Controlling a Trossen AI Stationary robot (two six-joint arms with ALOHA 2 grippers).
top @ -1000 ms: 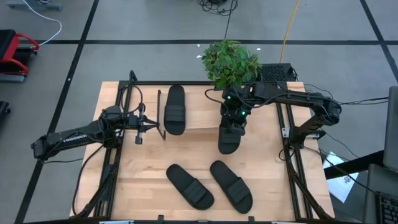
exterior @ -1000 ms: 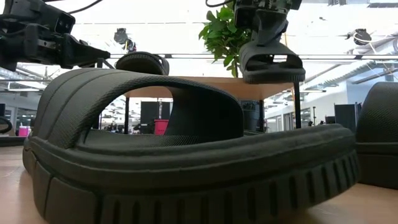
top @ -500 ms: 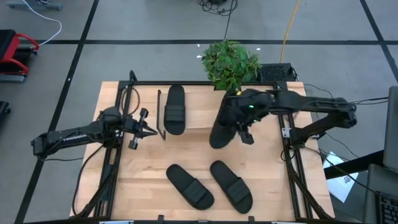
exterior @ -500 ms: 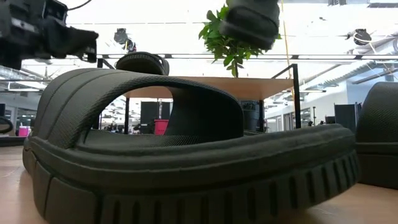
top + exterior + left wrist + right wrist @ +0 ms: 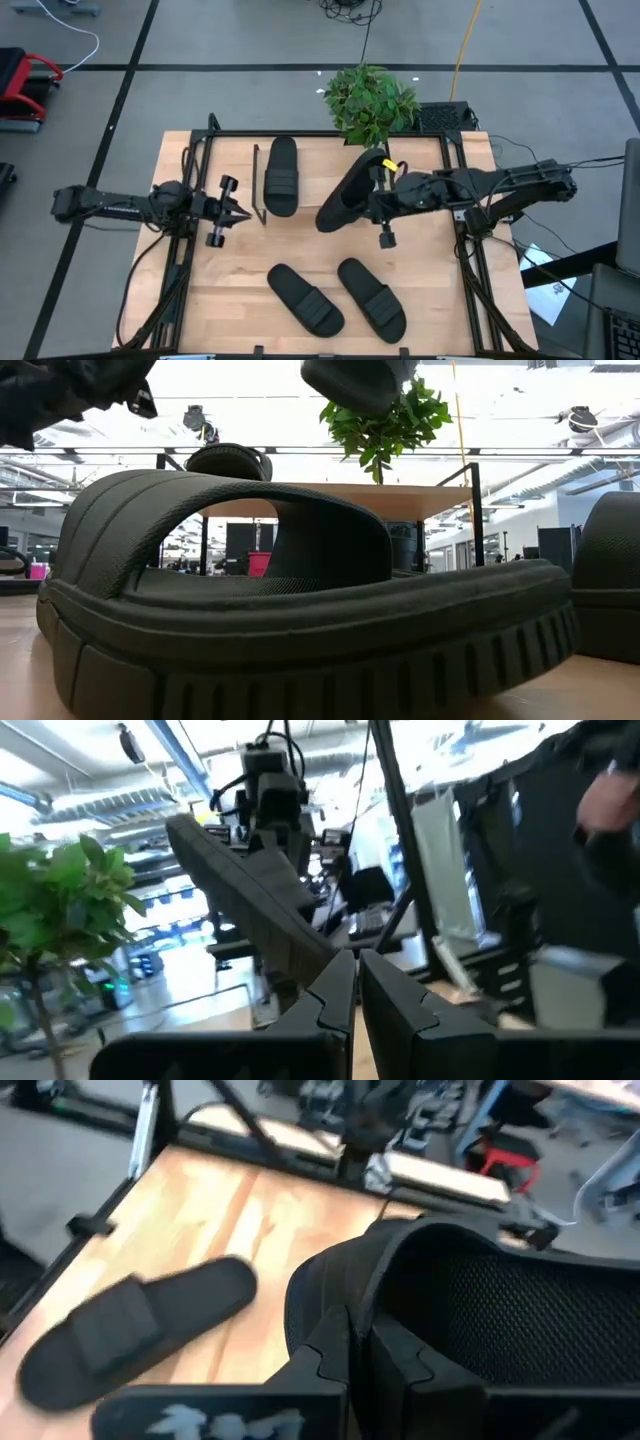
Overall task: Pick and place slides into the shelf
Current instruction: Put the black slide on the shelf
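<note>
We see the right end effector [image 5: 372, 203] clamped on one slide [image 5: 343, 194], holding it tilted above the shelf [image 5: 320, 160]. A second slide [image 5: 281, 176] lies on the shelf's left part. Two more [image 5: 305, 299] [image 5: 371, 298] rest on the near table [image 5: 240, 270]. The left end effector [image 5: 243, 211], fingers together and empty, hovers left of the shelf.

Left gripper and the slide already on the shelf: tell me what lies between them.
In the high view, only the shelf's thin black wire end frame stands between the left gripper and the shelved slide; otherwise bare wood.
</note>
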